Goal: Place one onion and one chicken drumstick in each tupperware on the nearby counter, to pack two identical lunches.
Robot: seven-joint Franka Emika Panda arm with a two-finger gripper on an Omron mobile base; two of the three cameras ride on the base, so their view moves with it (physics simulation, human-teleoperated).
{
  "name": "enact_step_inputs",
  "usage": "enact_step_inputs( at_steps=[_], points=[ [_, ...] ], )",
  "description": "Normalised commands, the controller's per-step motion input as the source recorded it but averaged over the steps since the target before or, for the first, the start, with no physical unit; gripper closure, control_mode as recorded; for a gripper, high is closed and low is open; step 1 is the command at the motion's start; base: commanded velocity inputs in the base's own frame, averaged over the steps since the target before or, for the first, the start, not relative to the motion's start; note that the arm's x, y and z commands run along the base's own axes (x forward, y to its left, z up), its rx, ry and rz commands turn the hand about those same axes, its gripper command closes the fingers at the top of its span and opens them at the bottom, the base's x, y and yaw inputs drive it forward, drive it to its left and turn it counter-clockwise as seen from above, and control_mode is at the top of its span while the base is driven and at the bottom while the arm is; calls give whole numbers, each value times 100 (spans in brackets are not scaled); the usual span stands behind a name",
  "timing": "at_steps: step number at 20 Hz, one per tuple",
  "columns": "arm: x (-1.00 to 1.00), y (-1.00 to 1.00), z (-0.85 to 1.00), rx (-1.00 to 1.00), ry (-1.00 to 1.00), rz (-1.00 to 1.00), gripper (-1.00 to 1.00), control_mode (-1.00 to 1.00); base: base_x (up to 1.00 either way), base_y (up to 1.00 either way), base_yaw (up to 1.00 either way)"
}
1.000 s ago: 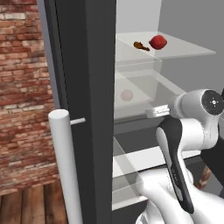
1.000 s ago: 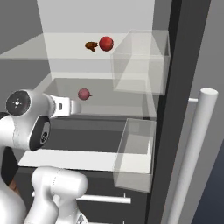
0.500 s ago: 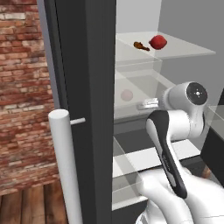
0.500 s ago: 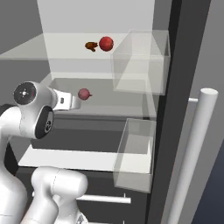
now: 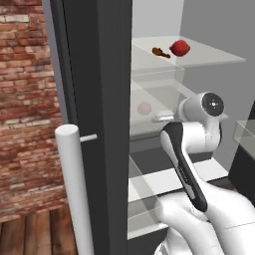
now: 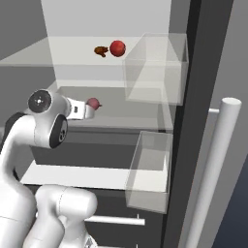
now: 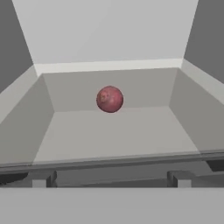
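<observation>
Brick wall (image 5: 25, 99) at left, dark fridge door (image 5: 94, 99) ajar beside it. Top shelf (image 6: 58, 63): drumstick (image 6: 100, 51) beside bright red onion (image 6: 117, 48), near rear. Middle shelf (image 7: 113, 135): maroon onion (image 7: 110, 99) near back edge. Gripper (image 7: 109, 178) spread wide, empty, short of it.

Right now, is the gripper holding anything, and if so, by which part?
Nothing is held. The gripper is open and short of the pinkish-maroon onion, which sits untouched on the fridge shelf.
</observation>
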Motion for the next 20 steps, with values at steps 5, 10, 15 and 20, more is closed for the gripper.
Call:
enact_step_inputs(
  at_steps=[5,10,15,20],
  points=[
    [52,0,-6,0,0,0,-100,-100,0,0,0],
    [56,0,-10,0,1,0,-100,-100,0,0,0],
    [55,0,-15,0,7,0,-100,-100,0,0,0],
    [51,0,-18,0,11,0,-100,-100,0,0,0]
  ],
)
